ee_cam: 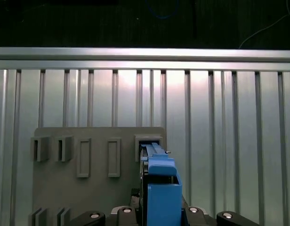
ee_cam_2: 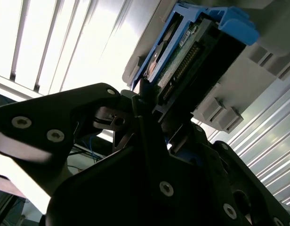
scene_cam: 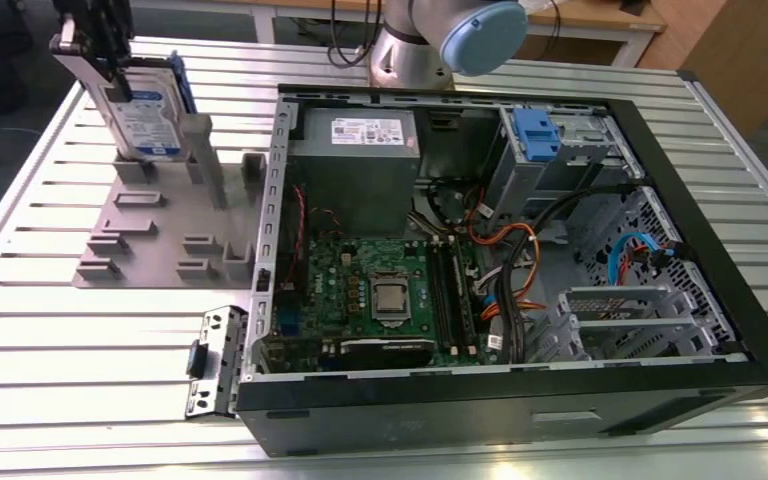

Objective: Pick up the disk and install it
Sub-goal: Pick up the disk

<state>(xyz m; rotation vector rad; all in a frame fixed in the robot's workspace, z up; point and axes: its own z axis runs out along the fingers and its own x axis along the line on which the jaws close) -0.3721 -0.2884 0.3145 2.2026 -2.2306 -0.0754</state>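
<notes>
right between the jaws sits the disk (scene_cam: 148, 112): they are closed on its upper end, one against each broad face as far as the exterior view shows, and its blue carrier rail runs out from between them in both wrist views. the disk stands on edge with its long axis upright, so it hangs straight below the wrist. its lower end is at the slots of the grey holder plate (scene_cam: 144, 235); whether it is clear of the slot i cannot tell. grey posts flank it closely, while the room above looks free. the plate lies on the slatted tabletop (scene_cam: 64, 350), just beside the open computer case (scene_cam: 704, 262) toward the exterior view's right. beyond the case wall and the power supply (scene_cam: 353, 170), well apart, stands the drive cage (scene_cam: 584, 150) with its blue bracket (scene_cam: 534, 130).
</notes>
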